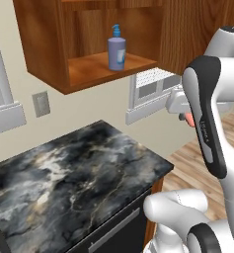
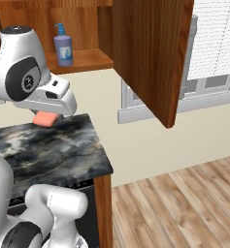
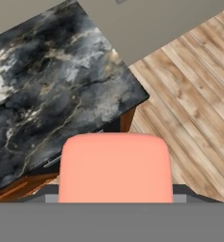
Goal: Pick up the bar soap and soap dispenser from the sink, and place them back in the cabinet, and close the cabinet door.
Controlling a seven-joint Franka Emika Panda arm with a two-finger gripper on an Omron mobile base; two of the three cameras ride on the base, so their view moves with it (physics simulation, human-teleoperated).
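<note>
Dark marbled counter (image 1: 64,178) fills the lower left of the left base view; wood floor (image 2: 184,203) to the right in the right base view; open reddish cabinet (image 1: 44,59) on the wall above.

Soap dispenser (image 1: 116,49) stands upright on the cabinet shelf, upper centre of the left base view, upper left of the right base view. That half of the job looks done.

Bar soap (image 3: 114,166) sits in the gripper (image 2: 47,118). Hand view: broad salmon face fills the lower middle, long axis running across the frame, counter edge and floor beyond it. In the right base view a pink corner shows under the white hand, left of centre, just over the counter's far end. In the left base view only a sliver of pink shows at the right edge behind the forearm, so the fingertips themselves I can't make out; jaws seem partly spread and clamped across the bar.

Key relation: the shelf lies above the hand, toward the upper part of both base views, free shelf space beside the dispenser. Coming move is likely a lift toward that gap.

Cabinet door (image 2: 153,58) hangs wide open, upper middle of the right base view, not yet closed.
</note>
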